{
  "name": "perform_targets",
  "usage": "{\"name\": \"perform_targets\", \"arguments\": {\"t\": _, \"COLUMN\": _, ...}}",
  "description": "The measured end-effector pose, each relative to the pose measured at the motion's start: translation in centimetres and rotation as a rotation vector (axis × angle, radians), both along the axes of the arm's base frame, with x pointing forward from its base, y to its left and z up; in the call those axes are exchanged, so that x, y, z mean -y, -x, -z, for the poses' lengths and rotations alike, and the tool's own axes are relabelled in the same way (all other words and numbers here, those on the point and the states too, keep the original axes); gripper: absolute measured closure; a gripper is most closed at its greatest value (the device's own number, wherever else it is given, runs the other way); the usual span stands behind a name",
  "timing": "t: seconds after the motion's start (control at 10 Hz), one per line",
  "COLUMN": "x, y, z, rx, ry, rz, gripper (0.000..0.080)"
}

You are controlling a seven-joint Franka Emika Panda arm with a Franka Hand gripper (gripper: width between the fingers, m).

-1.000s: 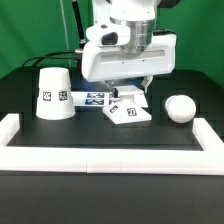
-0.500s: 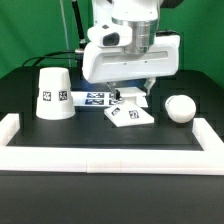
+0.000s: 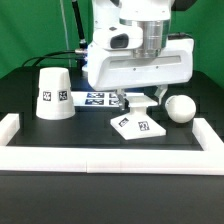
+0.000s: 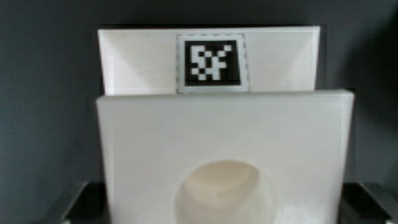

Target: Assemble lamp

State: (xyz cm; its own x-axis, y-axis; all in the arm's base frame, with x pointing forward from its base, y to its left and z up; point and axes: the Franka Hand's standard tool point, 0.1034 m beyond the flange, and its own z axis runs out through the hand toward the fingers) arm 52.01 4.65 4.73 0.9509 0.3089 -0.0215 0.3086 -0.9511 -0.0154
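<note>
The base (image 3: 138,125) has shifted toward the exterior view's right and nearer the front rail since the earlier pictures, and the arm has gone the same way with it. The base is a white foot with a raised block on top and black-and-white tags on its sloping sides, and it lies a little askew on the black table (image 3: 90,135). In the wrist view it shows one tag on its far part and a rounded hollow in the nearer, raised block (image 4: 222,150).

The gripper (image 3: 137,103) stands directly over the base with its jaws wide, one on each side. The base fills the whole gap between them, so it is clamped across its width.

The bulb (image 3: 180,108), a white ball, rests on the table just to the exterior view's right of the base, apart from it. The shade (image 3: 52,92) stands mouth down, well off to the exterior view's left, with a tag on its side and its inside hidden. The marker board (image 3: 93,98) lies flat between the shade and the gripper. White border rails (image 3: 100,160) edge the table.
</note>
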Motion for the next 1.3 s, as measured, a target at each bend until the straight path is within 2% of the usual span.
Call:
{"name": "perform_targets", "arguments": {"t": 0.1, "x": -0.4, "y": -1.6, "z": -0.1, "rx": 0.073, "ry": -0.007, "rz": -0.060, "gripper": 0.0263}}
{"name": "perform_targets", "arguments": {"t": 0.6, "x": -0.4, "y": -1.3, "z": 0.0, "rx": 0.068, "ry": -0.010, "rz": -0.033, "gripper": 0.0263}}
{"name": "perform_targets", "arguments": {"t": 0.8, "x": -0.8, "y": -1.8, "z": 0.0, "rx": 0.048, "ry": -0.026, "rz": 0.135, "gripper": 0.0263}}
{"name": "perform_targets", "arguments": {"t": 1.3, "x": -3.9, "y": -7.3, "z": -0.2, "rx": 0.083, "ry": -0.054, "rz": 0.294, "gripper": 0.0263}}
